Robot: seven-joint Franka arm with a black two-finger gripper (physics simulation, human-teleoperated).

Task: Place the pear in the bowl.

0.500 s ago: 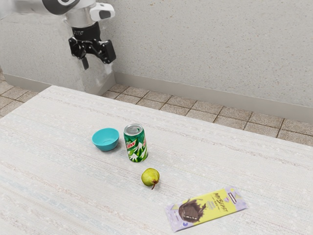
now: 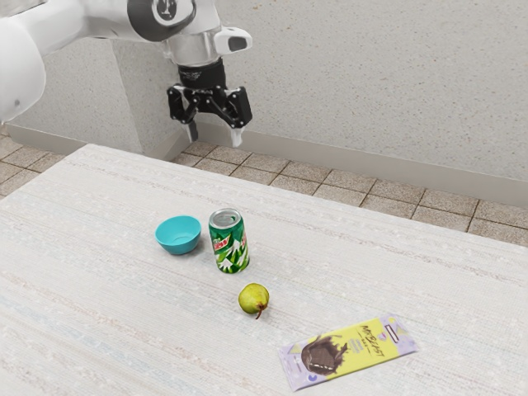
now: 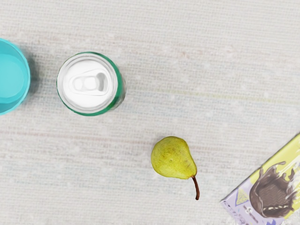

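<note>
Empty and spread wide, with nothing between its tips, my pincer (image 2: 214, 139) hangs high in the exterior view, well above the tabletop (image 2: 99, 280). By what I see there, the task is at its start: the pear (image 2: 253, 299) lies on the table, ungrasped, and the bowl (image 2: 176, 247) has nothing in it. Everything is left to do, as I judge it: get over the fruit, go down, grip, lift, carry, release. The pear lies well apart from my pincer, lower down and toward the exterior view's right, with the green can (image 2: 231, 250) standing between fruit and bowl, nearer the bowl.

In the wrist view I look down on the pear, lying on its side beneath my hand and clear of both the can and the chocolate bar (image 2: 351, 352). Its stem points away from the can. I judge I should straddle the round body rather than the stem, then carry it high enough to miss the can, which a low path could knock over.
</note>
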